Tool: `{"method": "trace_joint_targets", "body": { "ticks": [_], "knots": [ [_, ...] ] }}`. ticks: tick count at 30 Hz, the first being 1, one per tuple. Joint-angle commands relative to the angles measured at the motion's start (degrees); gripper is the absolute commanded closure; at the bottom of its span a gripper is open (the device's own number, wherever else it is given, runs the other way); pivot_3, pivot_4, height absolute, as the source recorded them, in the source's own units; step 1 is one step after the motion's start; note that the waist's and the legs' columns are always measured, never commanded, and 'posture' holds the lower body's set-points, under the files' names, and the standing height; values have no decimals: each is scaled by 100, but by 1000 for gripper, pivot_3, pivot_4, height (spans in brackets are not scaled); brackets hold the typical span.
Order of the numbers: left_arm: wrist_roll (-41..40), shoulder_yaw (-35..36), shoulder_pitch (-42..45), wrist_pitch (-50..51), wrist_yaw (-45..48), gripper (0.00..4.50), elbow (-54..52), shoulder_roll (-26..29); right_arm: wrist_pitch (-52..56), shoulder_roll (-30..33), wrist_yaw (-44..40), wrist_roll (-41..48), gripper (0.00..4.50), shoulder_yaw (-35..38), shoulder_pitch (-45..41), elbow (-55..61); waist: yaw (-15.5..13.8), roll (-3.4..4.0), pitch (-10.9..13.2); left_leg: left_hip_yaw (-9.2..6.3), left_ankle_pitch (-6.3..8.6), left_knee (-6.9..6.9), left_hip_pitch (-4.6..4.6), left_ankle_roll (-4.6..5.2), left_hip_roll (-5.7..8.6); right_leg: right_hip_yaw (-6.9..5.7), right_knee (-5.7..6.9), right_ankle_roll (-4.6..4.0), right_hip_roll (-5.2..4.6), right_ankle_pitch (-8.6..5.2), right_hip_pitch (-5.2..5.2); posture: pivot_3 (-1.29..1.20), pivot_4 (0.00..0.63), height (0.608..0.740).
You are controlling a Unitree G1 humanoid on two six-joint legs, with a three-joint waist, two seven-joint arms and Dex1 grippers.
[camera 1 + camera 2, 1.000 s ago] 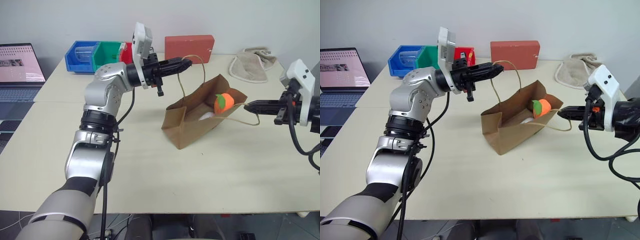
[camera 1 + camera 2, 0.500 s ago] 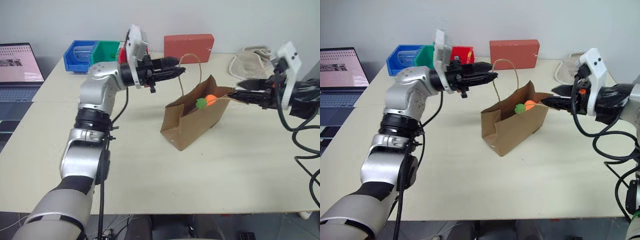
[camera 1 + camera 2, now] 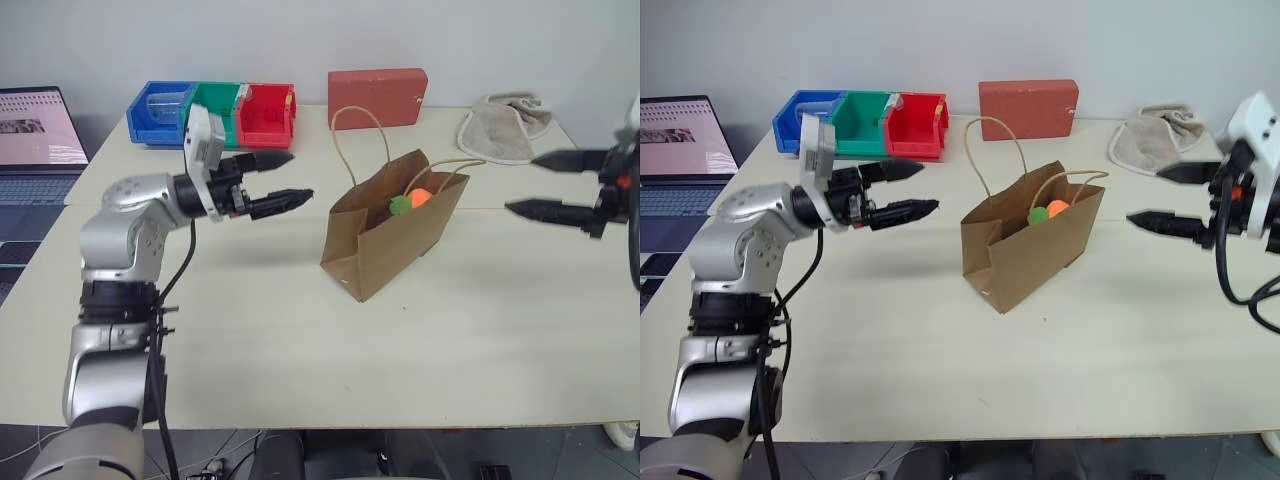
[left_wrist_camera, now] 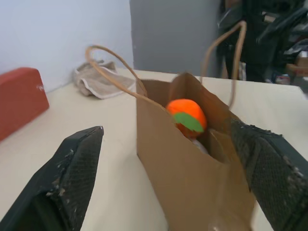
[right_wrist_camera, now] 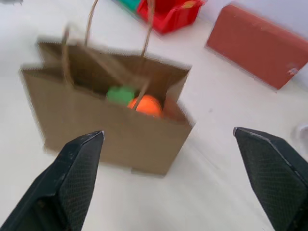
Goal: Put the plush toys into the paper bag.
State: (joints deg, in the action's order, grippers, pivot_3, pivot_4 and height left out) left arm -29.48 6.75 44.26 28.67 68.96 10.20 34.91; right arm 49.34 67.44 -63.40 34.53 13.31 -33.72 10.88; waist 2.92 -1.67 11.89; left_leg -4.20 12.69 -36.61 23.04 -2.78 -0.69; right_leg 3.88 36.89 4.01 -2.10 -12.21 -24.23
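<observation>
The brown paper bag [image 3: 385,238] stands upright in the middle of the table with both loop handles free. Inside its mouth sits the round orange plush toy [image 3: 417,198] with a green leaf; a sliver of white lies under the toy [image 4: 185,117] in the left wrist view. My left gripper [image 3: 277,180] hangs open to the left of the bag, pointing at it, apart from it. On the far right my right gripper [image 3: 533,184] is open too, clear of the bag. Both wrist views look at the bag [image 5: 108,122] between spread fingers.
A red rectangular box [image 3: 377,97] and blue, green and red bins [image 3: 212,112] line the table's back edge. A beige cloth [image 3: 505,125] lies at the back right. A laptop [image 3: 35,135] stands off the table's left side.
Both grippers have let go of the bag's handles and opened. The left arm drew back to the left and down. The right gripper pulled away to the right. The bag now stands on its own.
</observation>
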Motion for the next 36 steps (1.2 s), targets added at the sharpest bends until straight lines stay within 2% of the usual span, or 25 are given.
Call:
{"method": "trace_joint_targets", "body": {
  "ticks": [1,9,15,21,31,36],
  "knots": [
    [-534,44,-407,539,-105,24,-1050,26,-80,124,-276,298,0,252,192,582,-1,0,0,0,0,-2,-1,0,-1,0,2,0,0,0,1,0,150,740],
    [-307,-302,-951,406,-986,24,-1581,-573,58,-250,-135,818,0,-79,284,1436,-13,-1,0,1,0,-27,-7,0,-1,1,3,-7,0,-3,17,0,150,740],
    [3,-577,-1059,29,-1238,24,-1382,-843,37,-301,-82,916,0,-155,278,1589,-34,-1,-1,6,0,-26,-7,0,0,6,3,-13,0,-4,15,0,150,740],
    [-99,-656,-1198,115,-1260,24,-1537,-957,225,-554,196,1350,0,-219,-55,1910,-29,-1,-1,4,0,-21,-8,0,0,5,5,5,1,7,13,0,150,740],
    [50,-876,-1386,60,-1649,24,-1705,-1273,400,-520,421,1531,0,-274,-145,1960,-114,-1,-1,5,0,-24,-5,0,1,6,0,-18,0,-6,14,0,150,740],
    [376,-1146,-1368,-73,-2061,24,-1593,-1563,436,-364,364,1504,0,-296,19,2064,-122,-1,-1,5,0,-24,-4,0,2,6,-1,-15,0,-4,15,0,150,740]
  ]
}}
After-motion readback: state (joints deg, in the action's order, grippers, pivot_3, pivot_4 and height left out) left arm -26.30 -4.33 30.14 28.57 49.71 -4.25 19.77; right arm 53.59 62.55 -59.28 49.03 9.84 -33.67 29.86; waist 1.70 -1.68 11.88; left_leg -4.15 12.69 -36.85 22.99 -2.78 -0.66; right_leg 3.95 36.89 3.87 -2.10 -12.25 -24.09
